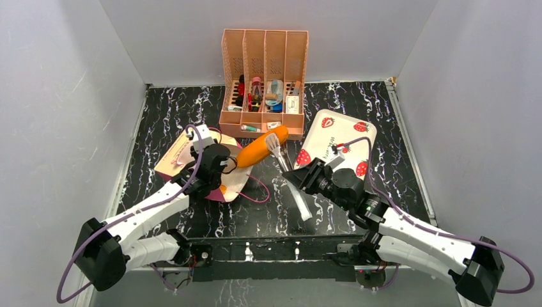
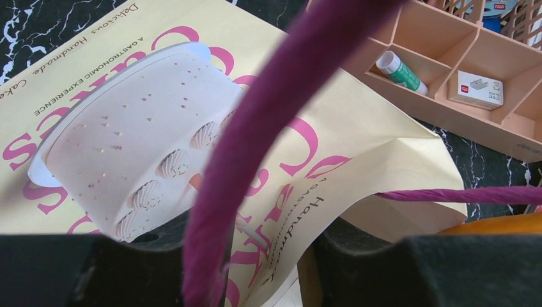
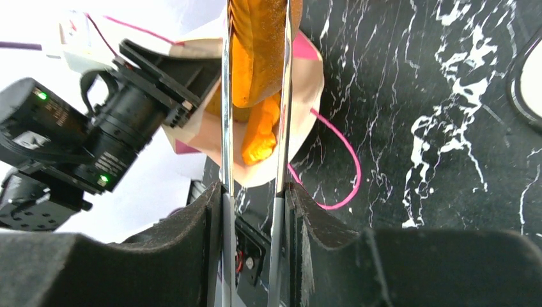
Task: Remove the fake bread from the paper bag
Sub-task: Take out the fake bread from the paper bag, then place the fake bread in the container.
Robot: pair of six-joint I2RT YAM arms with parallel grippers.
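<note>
The paper bag (image 1: 174, 161) lies on its side at the left, mouth facing right. My left gripper (image 1: 214, 167) is part open at the upper lip of the paper bag (image 2: 128, 109), with the paper between its fingers at the gripper (image 2: 271, 268). My right gripper (image 1: 300, 179) is shut on metal tongs (image 1: 281, 160). The tongs (image 3: 225, 128) clamp a smooth orange fake bread roll (image 1: 259, 148) just outside the bag's mouth. In the right wrist view the roll (image 3: 259, 45) sits between the tong arms beyond my gripper (image 3: 254, 211). Another orange piece (image 3: 259, 135) lies inside the bag opening (image 3: 308, 102).
A peach organiser (image 1: 263, 83) with small items stands at the back centre, close behind the roll. A strawberry-patterned tray (image 1: 339, 137) lies at the right. The bag's pink cord handle (image 3: 348, 167) loops onto the black marbled table (image 1: 160, 115). Another cord (image 2: 255, 128) crosses the left wrist view.
</note>
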